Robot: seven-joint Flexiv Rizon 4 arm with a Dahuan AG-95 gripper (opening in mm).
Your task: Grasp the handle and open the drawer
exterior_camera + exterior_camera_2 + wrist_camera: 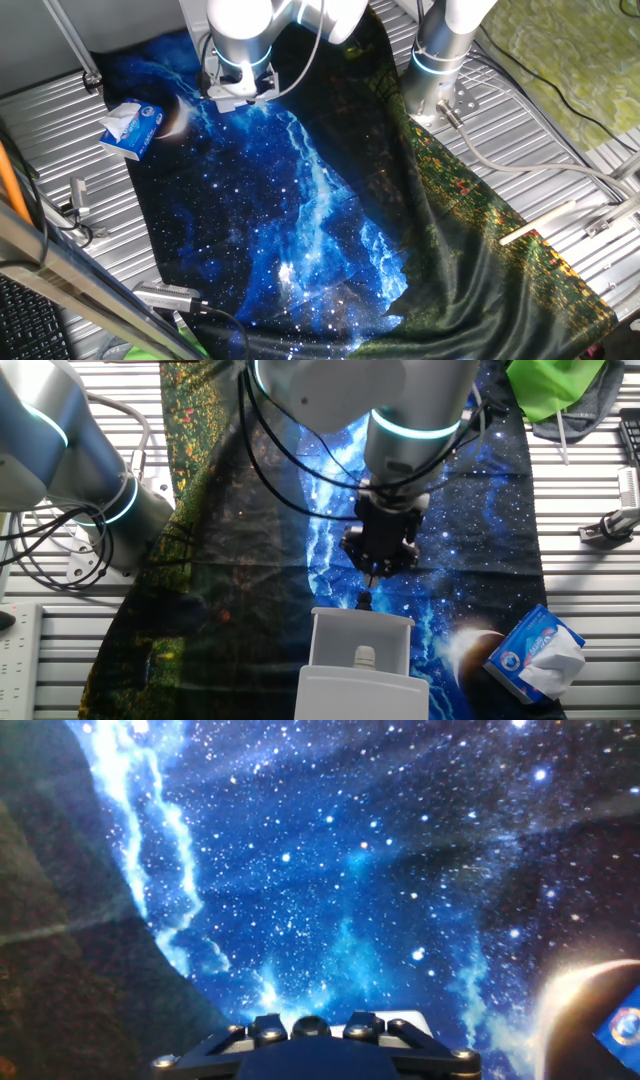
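The drawer (pixel 360 660) sat at the near edge of the galaxy-printed cloth (pixel 470 550) covering the surface, and it looked already pulled out, its front with the small handle (pixel 365 655) standing forward of the box. The tool (pixel 372 575) hung just above and behind it, gripping nothing; I could not tell how its jaws stood. The tissue pack (pixel 535 652) lay nearby. Little seemed left to do.

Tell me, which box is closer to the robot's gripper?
The white drawer, just below the gripper. The blue-and-white tissue pack lies farther off, to the side.
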